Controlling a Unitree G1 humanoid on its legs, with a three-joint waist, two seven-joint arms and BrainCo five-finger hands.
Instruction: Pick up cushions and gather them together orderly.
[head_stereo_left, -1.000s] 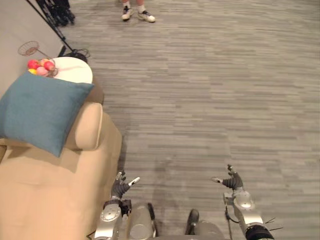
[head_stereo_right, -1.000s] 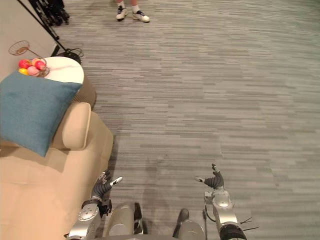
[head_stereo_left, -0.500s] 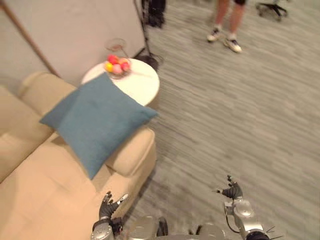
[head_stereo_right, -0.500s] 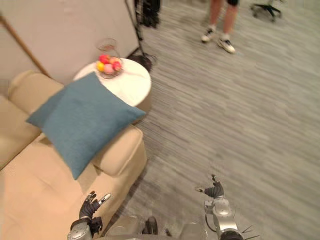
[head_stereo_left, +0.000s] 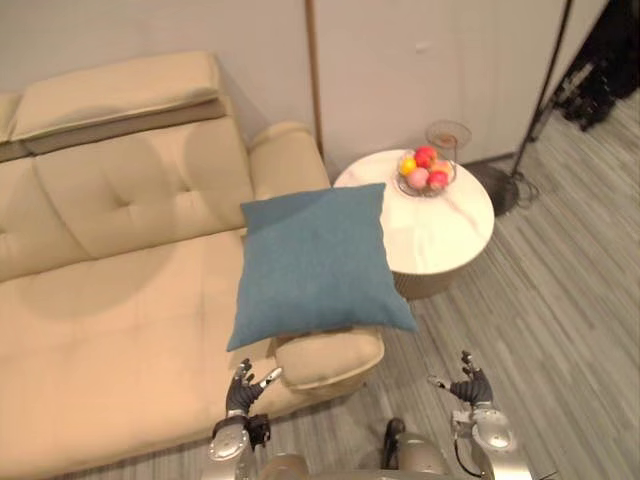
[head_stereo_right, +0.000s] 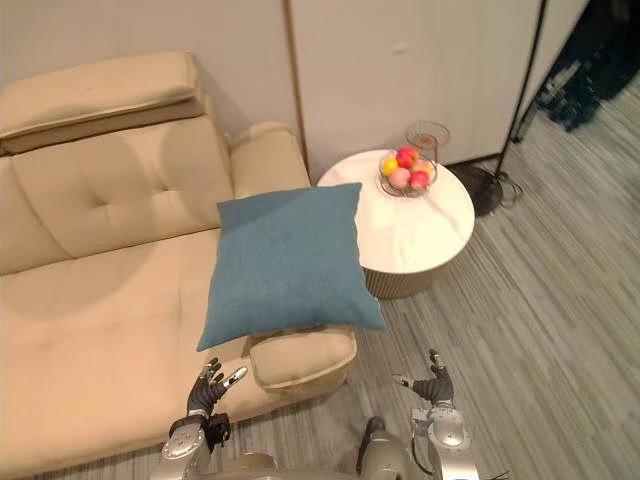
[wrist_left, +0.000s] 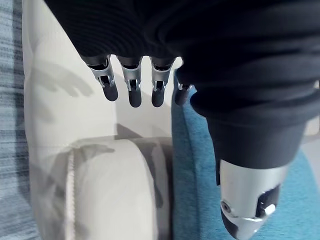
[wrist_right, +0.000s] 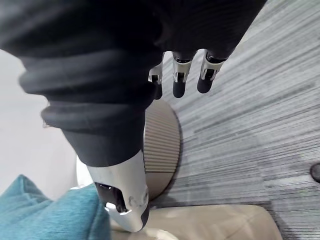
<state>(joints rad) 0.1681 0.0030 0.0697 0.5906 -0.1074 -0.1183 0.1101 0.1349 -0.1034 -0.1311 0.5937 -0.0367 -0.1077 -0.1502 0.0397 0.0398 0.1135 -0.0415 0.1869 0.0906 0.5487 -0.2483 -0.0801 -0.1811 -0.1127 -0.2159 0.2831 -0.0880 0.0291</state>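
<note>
- Grey striped floor (head_stereo_left: 570, 300) in front of a beige sofa (head_stereo_left: 120, 300); pale wall (head_stereo_left: 420, 60) behind the sofa.
- Teal cushion (head_stereo_left: 315, 265) lying tilted across the sofa's armrest (head_stereo_left: 330, 358), one corner hanging past it.
- Round white side table (head_stereo_left: 455, 230) just beside the sofa, carrying a wire fruit basket (head_stereo_left: 426, 172); dark stand pole (head_stereo_left: 547, 85) farther from the sofa.
- Left hand (head_stereo_left: 242, 388) low at the sofa's front edge, fingers loose, empty.
- Right hand (head_stereo_left: 470, 386) over the floor, apart from the sofa, fingers loose, empty.
</note>
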